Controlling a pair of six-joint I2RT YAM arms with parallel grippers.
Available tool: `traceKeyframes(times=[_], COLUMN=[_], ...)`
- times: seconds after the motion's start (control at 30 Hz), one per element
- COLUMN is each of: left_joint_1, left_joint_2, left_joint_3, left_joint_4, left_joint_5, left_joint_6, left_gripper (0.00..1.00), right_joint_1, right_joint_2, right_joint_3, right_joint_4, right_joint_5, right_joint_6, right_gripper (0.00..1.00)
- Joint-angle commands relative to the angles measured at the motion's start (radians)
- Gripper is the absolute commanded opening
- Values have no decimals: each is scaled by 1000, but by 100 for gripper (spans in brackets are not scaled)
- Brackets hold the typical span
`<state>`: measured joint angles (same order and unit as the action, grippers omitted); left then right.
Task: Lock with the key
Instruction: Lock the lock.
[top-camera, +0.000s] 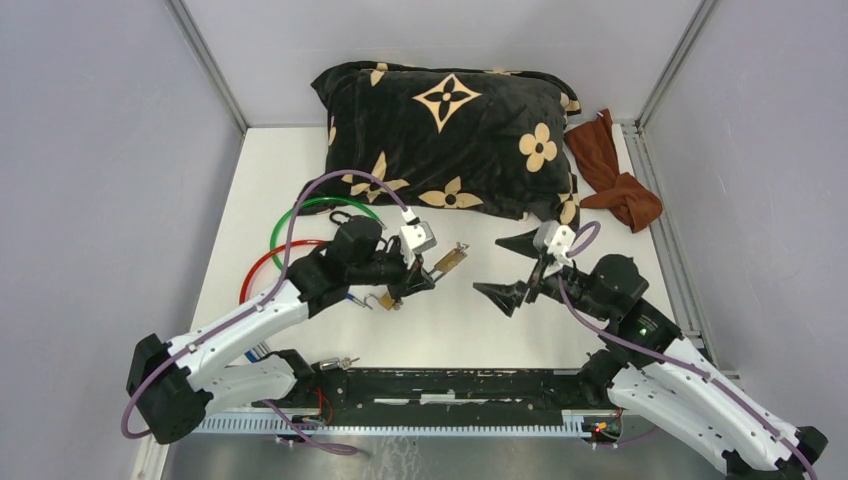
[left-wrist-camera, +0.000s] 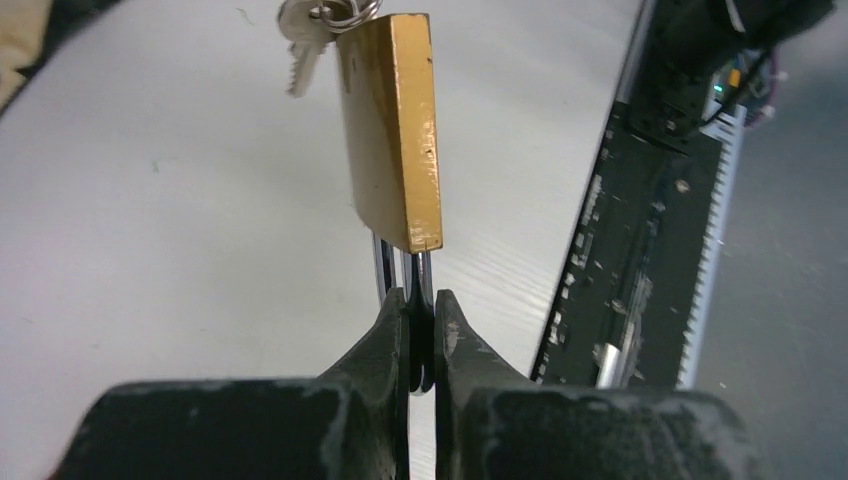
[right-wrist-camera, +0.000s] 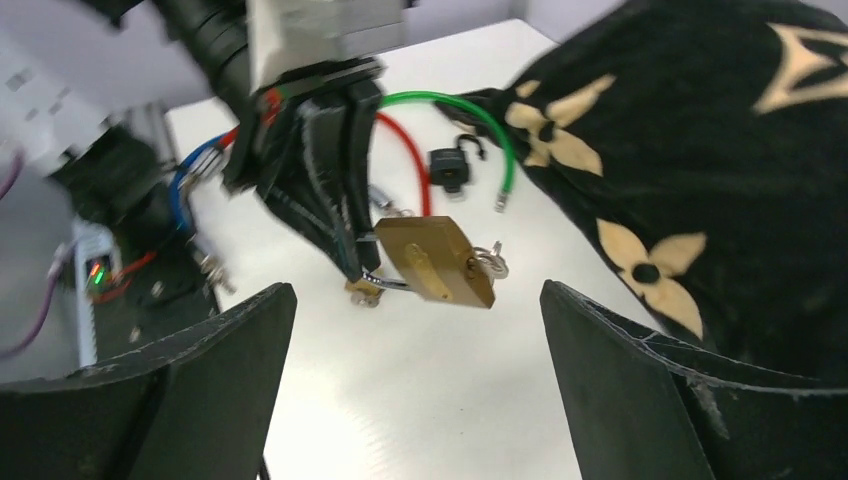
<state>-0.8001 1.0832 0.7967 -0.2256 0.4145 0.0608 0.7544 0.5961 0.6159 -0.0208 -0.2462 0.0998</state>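
Left gripper (left-wrist-camera: 422, 300) holding a brass padlock (left-wrist-camera: 392, 130); right gripper (top-camera: 490, 266) empty.
Just in front of the pillow (top-camera: 445, 130), the left fingers pinch tight on the padlock's shackle (left-wrist-camera: 420, 280), and keys (left-wrist-camera: 305, 40) dangle at its far end. The right gripper, also in front of the pillow, is spread wide and grips nothing.

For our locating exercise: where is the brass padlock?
Top view, mid-table: the brass padlock, shackle pinched by the left gripper, left of the open right gripper.
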Motion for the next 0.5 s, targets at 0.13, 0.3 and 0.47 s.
traceKeyframes(times=[0.13, 0.3, 0.47], left_joint_1=[10, 10, 10], left_joint_2=[-116, -135, -154], left_joint_3=[124, 133, 126], left_joint_4=[-254, -317, -317], left_joint_5=[362, 379, 370], left_joint_6=[200, 254, 265], left_gripper=[2, 2, 2], right_joint_1=[-1, 0, 13], right_joint_2=[131, 268, 279], right_joint_3=[141, 190, 117], right_joint_4=[-240, -206, -39], right_joint_5=[-320, -478, -612], right_joint_6=[-301, -377, -331], right_gripper=[98, 96, 88])
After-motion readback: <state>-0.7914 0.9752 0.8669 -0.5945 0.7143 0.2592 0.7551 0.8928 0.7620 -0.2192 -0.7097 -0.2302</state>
